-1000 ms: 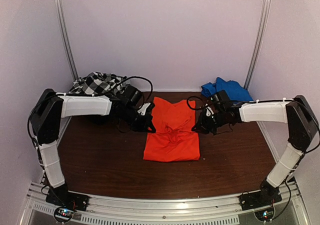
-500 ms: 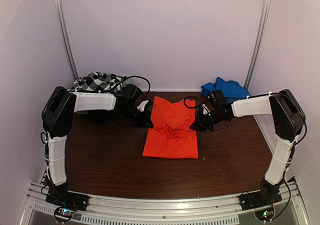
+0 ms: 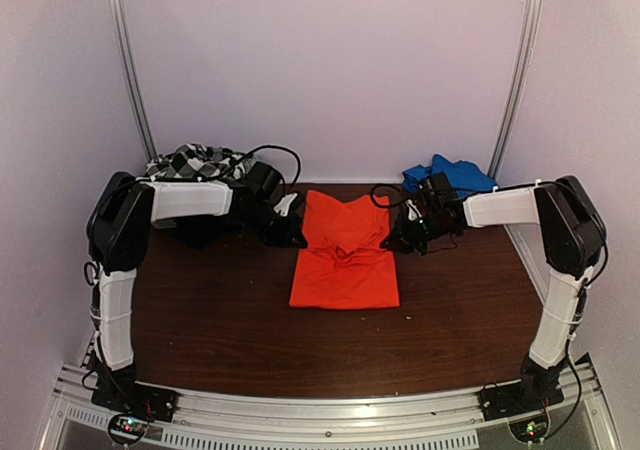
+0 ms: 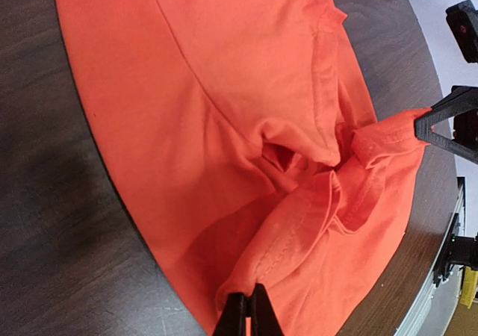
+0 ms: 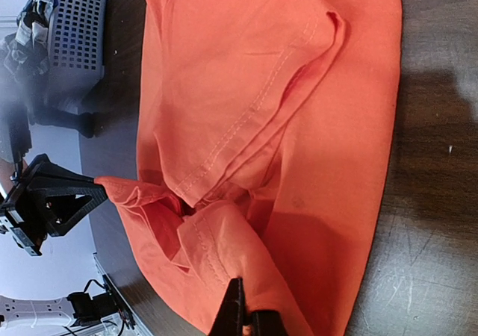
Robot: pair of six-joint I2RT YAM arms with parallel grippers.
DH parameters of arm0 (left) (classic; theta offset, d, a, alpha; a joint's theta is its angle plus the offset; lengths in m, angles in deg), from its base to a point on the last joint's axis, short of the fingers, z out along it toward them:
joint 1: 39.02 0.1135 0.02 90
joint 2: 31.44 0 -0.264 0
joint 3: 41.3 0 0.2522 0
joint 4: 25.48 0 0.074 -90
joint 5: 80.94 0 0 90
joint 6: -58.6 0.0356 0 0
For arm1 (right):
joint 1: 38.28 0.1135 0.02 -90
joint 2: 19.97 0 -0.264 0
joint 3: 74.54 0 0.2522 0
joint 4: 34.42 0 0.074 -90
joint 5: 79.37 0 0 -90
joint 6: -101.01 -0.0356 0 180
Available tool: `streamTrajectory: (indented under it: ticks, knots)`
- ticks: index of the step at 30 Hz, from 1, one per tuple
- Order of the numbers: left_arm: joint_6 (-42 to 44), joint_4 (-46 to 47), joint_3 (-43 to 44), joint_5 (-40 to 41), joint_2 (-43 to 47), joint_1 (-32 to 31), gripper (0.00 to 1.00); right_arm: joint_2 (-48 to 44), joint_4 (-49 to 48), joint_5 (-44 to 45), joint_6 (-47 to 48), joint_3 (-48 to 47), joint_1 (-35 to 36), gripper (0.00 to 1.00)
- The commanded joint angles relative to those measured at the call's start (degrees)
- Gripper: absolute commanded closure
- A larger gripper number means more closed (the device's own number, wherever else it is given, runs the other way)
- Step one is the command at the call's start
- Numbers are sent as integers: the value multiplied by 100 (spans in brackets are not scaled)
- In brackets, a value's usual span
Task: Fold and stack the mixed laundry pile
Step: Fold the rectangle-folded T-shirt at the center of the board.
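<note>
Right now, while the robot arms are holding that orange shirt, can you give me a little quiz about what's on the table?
1. True or false: the left gripper and the right gripper are each shut on an edge of the plain bright orange-red cloth garment.
2. What colour is the crumpled cloth at the far right corner of the dark brown wooden table? A) blue B) green C) yellow
3. Fill in the blank: the black-and-white checked cloth is heaped at the far ____ corner of the table.

Key: 1 true; 2 A; 3 left.
</note>
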Motion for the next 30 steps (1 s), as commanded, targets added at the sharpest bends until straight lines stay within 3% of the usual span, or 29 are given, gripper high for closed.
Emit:
streamTrajectory:
  ticks: [1,14,15,16,22,23,27,30]
  knots:
    - [157,191,251,-32,-50,71,100,120,-156,-104,95,-197,-137,100]
    - [147,205,687,243,-680,171,100,882,-190,-144,238,-816,-256,100]
    - [151,149,746,274,-742,183,100,927,-188,-154,246,-861,-257,99]
    - [152,126,792,272,-783,200,99,957,-140,-163,266,-945,-275,91]
    - [423,-33,788,571,-199,222,51,586,775,-14,701,-1506,-354,53]
    - [490,-34,687,588,-37,221,47,386,827,-63,732,-1446,-354,50]
    - [842,59,176,409,488,214,46,-159,761,-358,679,-882,-305,52]
    - [820,347,-167,-78,568,184,53,-373,649,-484,592,-490,-91,56]
